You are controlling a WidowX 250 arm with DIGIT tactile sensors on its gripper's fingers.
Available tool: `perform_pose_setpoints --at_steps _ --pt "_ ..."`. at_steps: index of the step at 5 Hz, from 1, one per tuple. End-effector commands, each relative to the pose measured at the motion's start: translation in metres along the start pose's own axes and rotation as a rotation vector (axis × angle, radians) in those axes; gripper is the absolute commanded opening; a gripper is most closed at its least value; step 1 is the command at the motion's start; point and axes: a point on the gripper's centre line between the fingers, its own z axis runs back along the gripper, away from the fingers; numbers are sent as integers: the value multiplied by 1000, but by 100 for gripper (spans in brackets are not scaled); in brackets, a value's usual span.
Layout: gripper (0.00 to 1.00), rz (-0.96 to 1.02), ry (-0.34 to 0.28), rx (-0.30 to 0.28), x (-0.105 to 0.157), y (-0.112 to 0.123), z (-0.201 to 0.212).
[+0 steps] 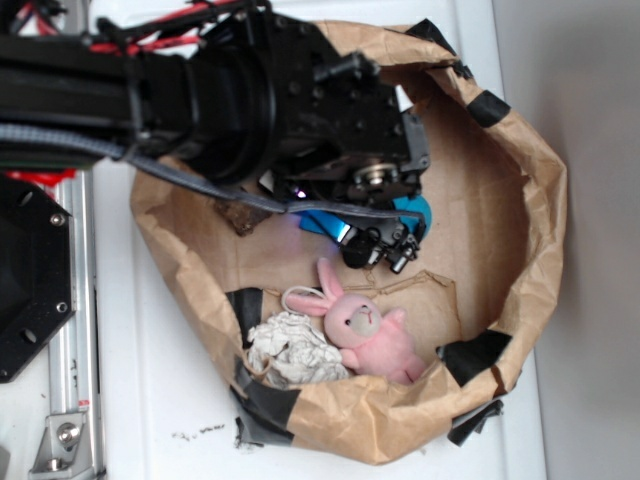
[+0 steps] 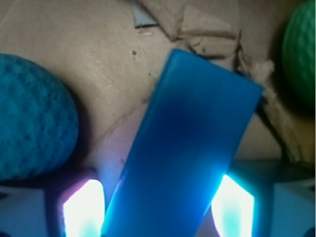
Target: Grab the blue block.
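Observation:
The blue block (image 2: pixel 190 148) is a flat, smooth, bright blue rectangle lying slanted on the brown paper floor of the bag. In the wrist view it fills the gap between my gripper's (image 2: pixel 158 215) two glowing fingertips (image 2: pixel 84 212), and both are close to its long edges near the bottom of the frame. The gripper is open around the block. In the exterior view the gripper (image 1: pixel 380 250) is low inside the paper bag (image 1: pixel 520 200). Only a sliver of the blue block (image 1: pixel 325 222) shows under the arm.
A teal textured ball (image 2: pixel 29 123) lies just left of the block and a green ball (image 2: pixel 302 49) at the far right. A pink plush rabbit (image 1: pixel 370 330) and a white crumpled cloth (image 1: pixel 290 350) lie at the bag's near side. The bag's walls ring the gripper.

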Motion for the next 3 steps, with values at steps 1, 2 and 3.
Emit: perform_pose_setpoints --at_steps 1,2,3 --pt "0 110 14 15 6 24 3" --pt "0 95 31 46 2 26 4" --pt "0 -9 6 83 1 18 28"
